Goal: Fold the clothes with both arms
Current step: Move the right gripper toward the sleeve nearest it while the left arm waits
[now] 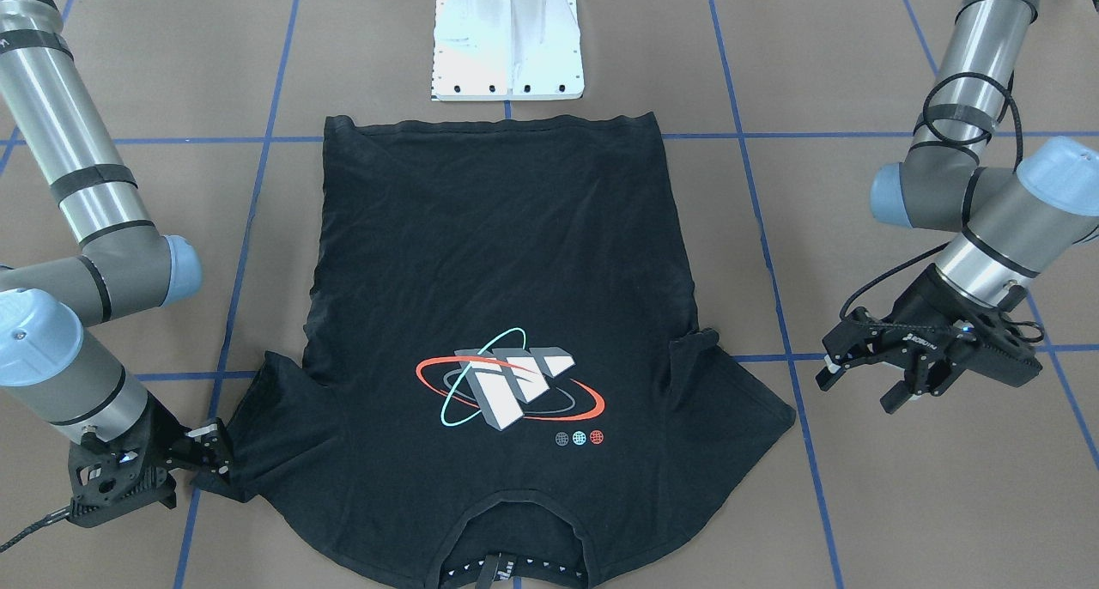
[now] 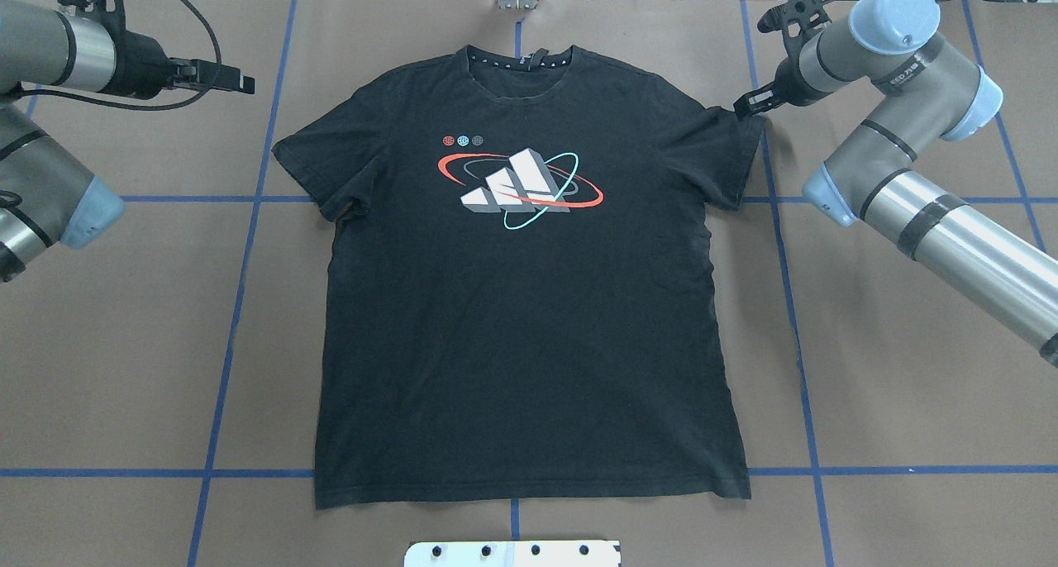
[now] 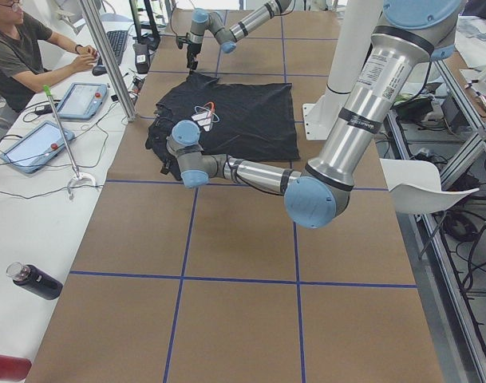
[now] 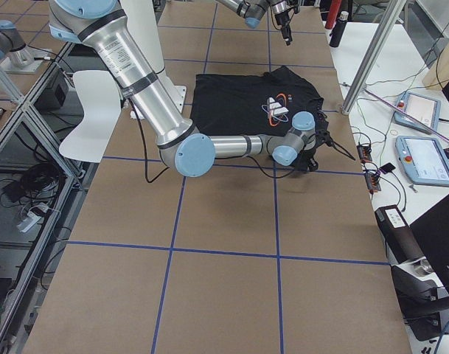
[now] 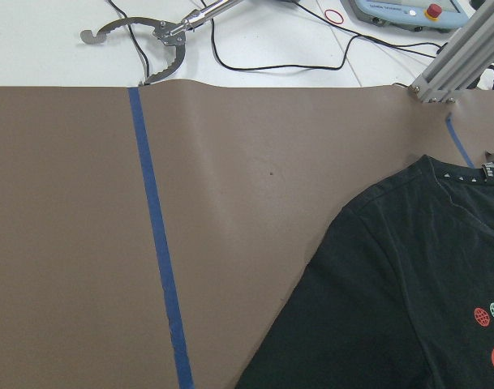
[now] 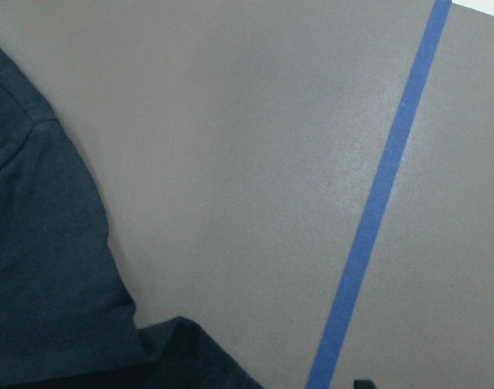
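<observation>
The black T-shirt [image 1: 506, 271] [image 2: 529, 319] lies flat and spread out on the brown table, logo [image 2: 517, 187] facing up and collar on the side far from the robot's base. My right gripper [image 1: 196, 470] [image 2: 746, 104] is down at table level at the tip of one sleeve. Its fingers look open on either side of the sleeve's edge, and the sleeve [image 6: 44, 243] still lies flat. My left gripper [image 1: 859, 389] [image 2: 235, 79] hangs open above bare table, well clear of the other sleeve [image 5: 409, 284].
The white pedestal base [image 1: 506, 57] stands just behind the shirt's hem. Blue tape lines [image 2: 248, 245] cross the brown table cover. Beyond the far edge are tablets [image 4: 423, 158], cables and an aluminium post, a seated person [image 3: 27, 56] and a dark bottle [image 3: 35, 281].
</observation>
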Available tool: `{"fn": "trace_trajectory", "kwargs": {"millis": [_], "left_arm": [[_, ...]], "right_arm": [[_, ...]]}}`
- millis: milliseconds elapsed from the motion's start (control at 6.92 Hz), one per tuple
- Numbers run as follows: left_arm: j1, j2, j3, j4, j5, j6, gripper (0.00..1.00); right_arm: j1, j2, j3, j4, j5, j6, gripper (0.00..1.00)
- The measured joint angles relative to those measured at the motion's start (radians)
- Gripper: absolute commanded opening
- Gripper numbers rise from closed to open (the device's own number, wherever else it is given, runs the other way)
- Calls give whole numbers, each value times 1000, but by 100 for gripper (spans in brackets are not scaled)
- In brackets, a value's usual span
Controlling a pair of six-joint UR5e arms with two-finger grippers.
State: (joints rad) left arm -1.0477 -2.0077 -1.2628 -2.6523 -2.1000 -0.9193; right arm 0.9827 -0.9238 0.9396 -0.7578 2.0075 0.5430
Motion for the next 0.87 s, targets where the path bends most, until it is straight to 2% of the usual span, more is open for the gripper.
{"fn": "trace_trajectory", "kwargs": {"millis": [867], "left_arm": [[-1,1,-6,0,0,-7,99]], "right_arm": [[-9,3,-18,-1,-3,0,63]]}}
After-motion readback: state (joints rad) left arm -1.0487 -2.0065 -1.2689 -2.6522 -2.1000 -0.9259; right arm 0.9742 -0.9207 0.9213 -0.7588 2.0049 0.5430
